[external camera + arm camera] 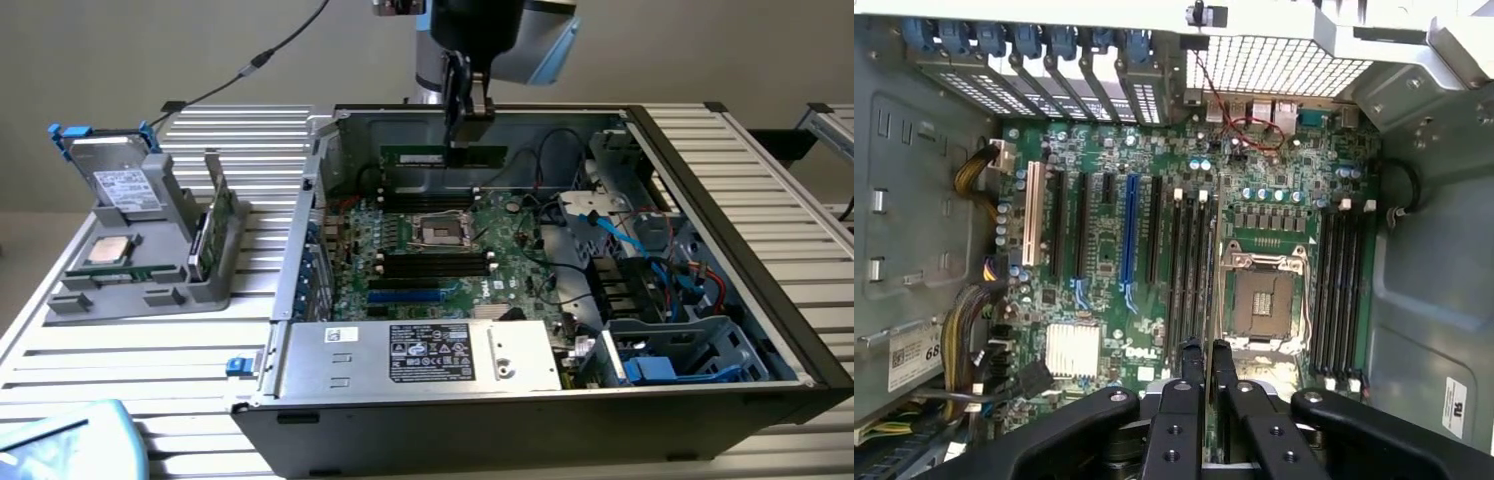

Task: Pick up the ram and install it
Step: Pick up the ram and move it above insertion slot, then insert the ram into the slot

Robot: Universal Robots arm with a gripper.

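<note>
The gripper [467, 138] is clenched on the ram [416, 156], held level in the air over the memory slots [424, 197] beside the empty CPU socket [441, 232]; if the stick sits skewed to its slot, pressing may jam or bend it.

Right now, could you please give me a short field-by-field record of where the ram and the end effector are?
end effector: shut on the ram, above the motherboard
ram: hanging level inside the case, not seated in a slot
motherboard: lying flat in the open computer case
memory slots: black, on both sides of the processor socket
grey holder: at the exterior view's left, carrying a silver processor chip
</note>
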